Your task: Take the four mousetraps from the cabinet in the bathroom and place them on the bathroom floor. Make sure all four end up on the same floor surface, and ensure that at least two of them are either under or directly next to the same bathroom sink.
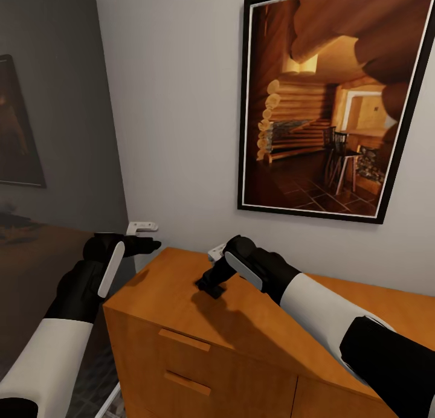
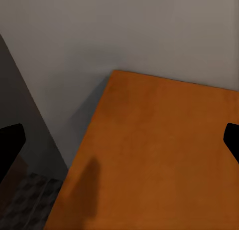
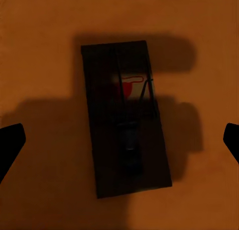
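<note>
Where the right wrist camera looks straight down, 1 mousetrap (image 3: 125, 121) is seen lying flat on the orange-brown top of the cabinet (image 1: 181, 297), centred between the 2 dark fingertips (image 3: 11, 140) of the right gripper (image 1: 208, 285). Those tips are spread wide at the frame edges, well clear of the trap on both sides, so nothing is held. The trap is darkened by the arm's shadow; a red patch and thin wire parts can be made out, but finer detail cannot.

From the head camera the right gripper is placed just above the near left part of the cabinet top, and the trap under it is hidden. The left gripper (image 1: 145, 244) is held off the cabinet's left end, near the wall (image 1: 175, 104); its fingers are seen wide apart in its wrist view, empty. A strip of patterned floor (image 2: 27, 200) is glimpsed beside the cabinet, blurred. Farther back, a framed picture (image 1: 329, 104) of a log room is hung on the wall.
</note>
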Available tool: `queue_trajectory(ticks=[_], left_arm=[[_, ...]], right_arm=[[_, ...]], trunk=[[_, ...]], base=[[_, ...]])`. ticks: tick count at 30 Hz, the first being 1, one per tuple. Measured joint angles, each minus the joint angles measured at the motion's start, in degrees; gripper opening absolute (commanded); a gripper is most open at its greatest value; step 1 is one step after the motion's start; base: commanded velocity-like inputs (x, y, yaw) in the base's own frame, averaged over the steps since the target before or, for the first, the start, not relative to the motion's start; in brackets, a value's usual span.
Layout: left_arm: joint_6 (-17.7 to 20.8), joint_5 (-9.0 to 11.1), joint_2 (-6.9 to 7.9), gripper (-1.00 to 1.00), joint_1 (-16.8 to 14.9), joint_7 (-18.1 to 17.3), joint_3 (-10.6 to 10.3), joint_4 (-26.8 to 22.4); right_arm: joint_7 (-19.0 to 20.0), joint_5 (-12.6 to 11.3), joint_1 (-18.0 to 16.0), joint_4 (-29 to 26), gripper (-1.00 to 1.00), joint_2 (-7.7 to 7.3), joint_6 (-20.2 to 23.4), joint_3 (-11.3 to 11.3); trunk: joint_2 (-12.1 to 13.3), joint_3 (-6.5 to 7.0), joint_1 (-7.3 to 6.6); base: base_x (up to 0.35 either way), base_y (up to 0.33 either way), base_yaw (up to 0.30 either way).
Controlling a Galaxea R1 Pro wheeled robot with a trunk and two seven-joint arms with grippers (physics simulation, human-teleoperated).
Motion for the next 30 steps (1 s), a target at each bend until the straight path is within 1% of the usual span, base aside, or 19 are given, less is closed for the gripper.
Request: queue_trajectory(ticks=[10, 20, 30], left_arm=[[0.0, 0.04, -0.01, 1.0, 0.0, 0.0, 0.0, 0.01], [0.0, 0.01, -0.05, 1.0, 0.0, 0.07, 0.0, 0.01], [0.0, -0.01, -0.07, 1.0, 0.0, 0.08, 0.0, 0.01]], right_arm=[[0.0, 0.08, 0.0, 0.83, 1.0, -0.05, 0.0, -0.1], [0.0, 0.1, 0.0, 2.92, 1.0, -0.1, 0.01, -0.2], [0.0, 0.09, 0.0, 3.32, 1.0, -0.1, 0.01, -0.22]], trunk=[[0.0, 0.0, 0.0], [0.0, 0.0, 0.0], [0.0, 0.0, 0.0]], base=[[0.0, 0.0, 0.0], [0.0, 0.0, 0.0], [0.0, 0.0, 0.0]])
